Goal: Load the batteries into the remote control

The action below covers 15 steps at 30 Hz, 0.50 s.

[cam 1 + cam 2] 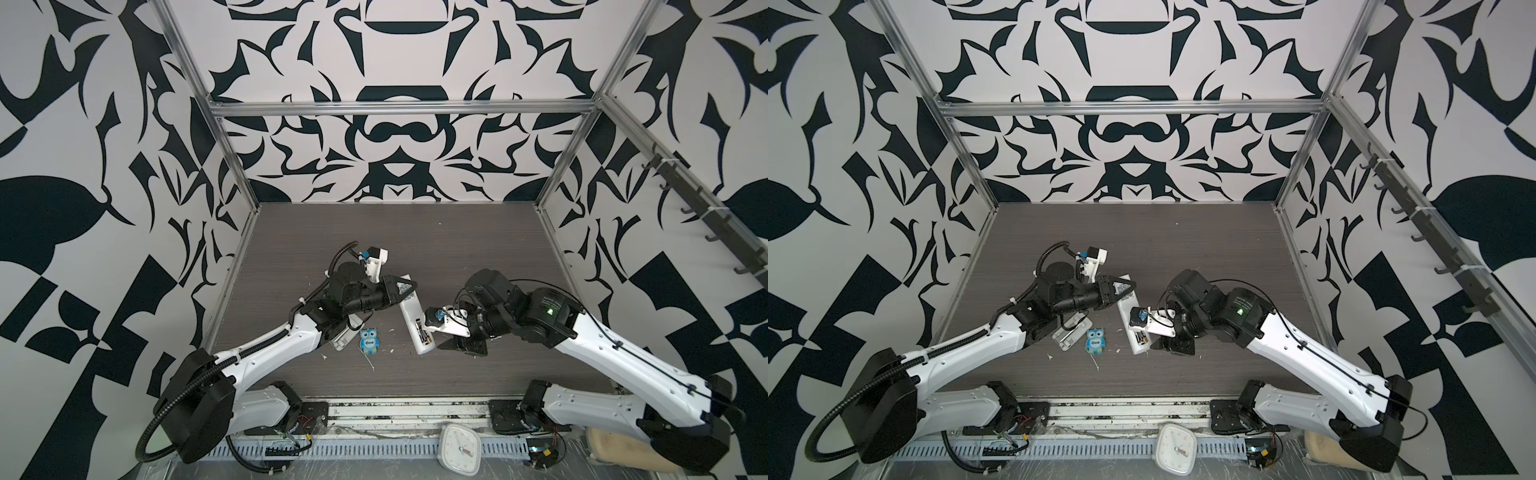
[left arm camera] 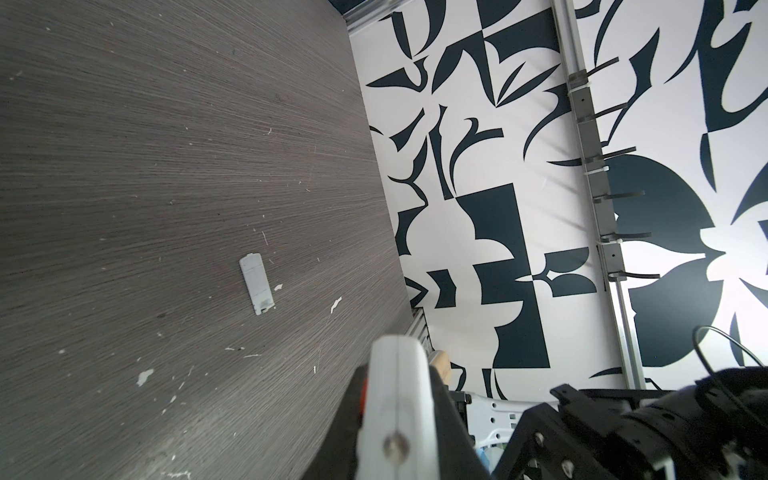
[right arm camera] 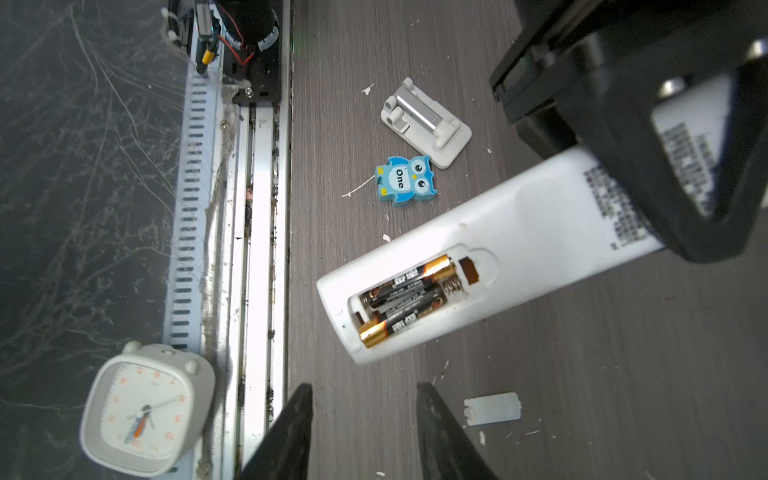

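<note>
near the middle of the surface [image 1: 415, 241], we see the left hand [image 1: 401, 289] clamped on the remote control [image 3: 519, 232] at its 12 o'clock end, both batteries [image 3: 409, 299] in its open bay, and the right hand [image 3: 363, 399] empty and spread apart at 4 o'clock, where a skewed press could pop one out.

The left arm [image 1: 266, 347] reached from the near left toward the middle, its wrist rolled sideways and its tool [image 1: 405, 291] clamped across the far end of the remote control [image 3: 519, 249]. The right arm [image 1: 615, 347] reached in from the near right, wrist bent down. Its tool [image 3: 361, 388] sat well above the table and pointed left, jaws apart and holding nothing.
</note>
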Available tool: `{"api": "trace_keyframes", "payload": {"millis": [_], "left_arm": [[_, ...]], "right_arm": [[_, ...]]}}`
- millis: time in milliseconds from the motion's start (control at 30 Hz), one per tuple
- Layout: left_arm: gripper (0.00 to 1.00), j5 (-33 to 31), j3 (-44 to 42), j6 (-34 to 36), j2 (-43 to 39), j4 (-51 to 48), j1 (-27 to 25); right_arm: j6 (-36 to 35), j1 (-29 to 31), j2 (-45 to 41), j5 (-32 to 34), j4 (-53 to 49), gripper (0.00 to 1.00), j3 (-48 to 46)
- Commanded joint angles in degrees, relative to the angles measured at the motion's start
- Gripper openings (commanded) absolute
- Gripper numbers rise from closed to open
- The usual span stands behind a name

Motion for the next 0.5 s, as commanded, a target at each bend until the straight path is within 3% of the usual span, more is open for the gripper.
{"api": "trace_keyframes", "payload": {"millis": [0, 233, 467], "left_arm": [[0.00, 1.1, 2.2, -1.0, -0.3, 1.5, 0.3], [0.00, 1.5, 2.3, -1.3, 0.1, 1.8, 0.3], [0.00, 1.7, 2.4, -1.4, 0.5, 2.1, 0.3]], "right_arm": [[-1.5, 0.5, -0.2, 2.0, 2.2, 0.37, -0.4], [-1.7, 1.8, 1.0, 2.7, 4.4, 0.32, -1.4], [-2.7, 2.6, 2.4, 2.8, 5.4, 0.33, -2.0]]}}
